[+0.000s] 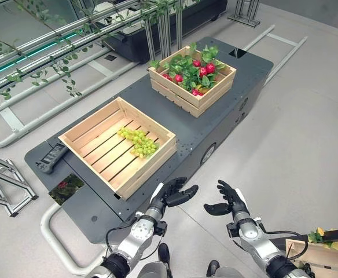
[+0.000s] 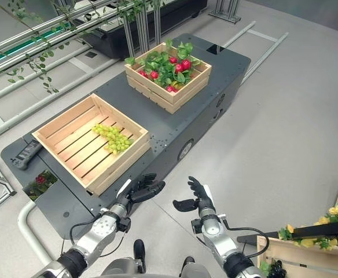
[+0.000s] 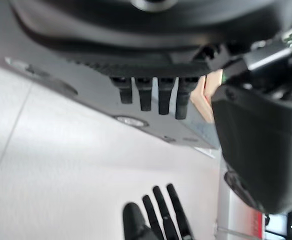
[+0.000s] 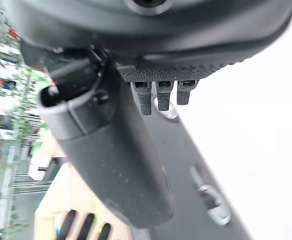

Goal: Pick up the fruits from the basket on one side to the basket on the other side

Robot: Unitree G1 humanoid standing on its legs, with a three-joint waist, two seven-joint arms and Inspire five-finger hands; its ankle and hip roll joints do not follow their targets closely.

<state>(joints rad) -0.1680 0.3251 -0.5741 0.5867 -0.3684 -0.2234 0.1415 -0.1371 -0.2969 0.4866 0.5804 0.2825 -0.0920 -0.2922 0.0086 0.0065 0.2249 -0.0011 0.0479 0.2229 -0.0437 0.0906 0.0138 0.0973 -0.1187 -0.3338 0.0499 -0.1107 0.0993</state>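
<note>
A dark grey platform point(image 1: 227, 110) carries two slatted wooden crates. The near crate point(image 1: 118, 146) holds a bunch of green grapes point(image 1: 138, 142) lying on its slats toward its right side, with the rest of the floor of the crate bare. The far crate point(image 1: 192, 79) stands well apart from it along the platform and is packed with green leaves point(image 1: 183, 65) and red fruits point(image 1: 209, 68) among them. A black handheld controller point(image 1: 52, 157) lies on the platform just beside the near crate's left corner. Both hands hang in the air in front of the platform's near edge, touching nothing: the left hand point(image 1: 173, 193) has its fingers spread and relaxed with the thumb pointing right, and the right hand point(image 1: 228, 200) faces it, likewise relaxed and empty. A third crate point(image 2: 299, 255) with leaves and yellow fruit stands on the floor at the robot's right.
</note>
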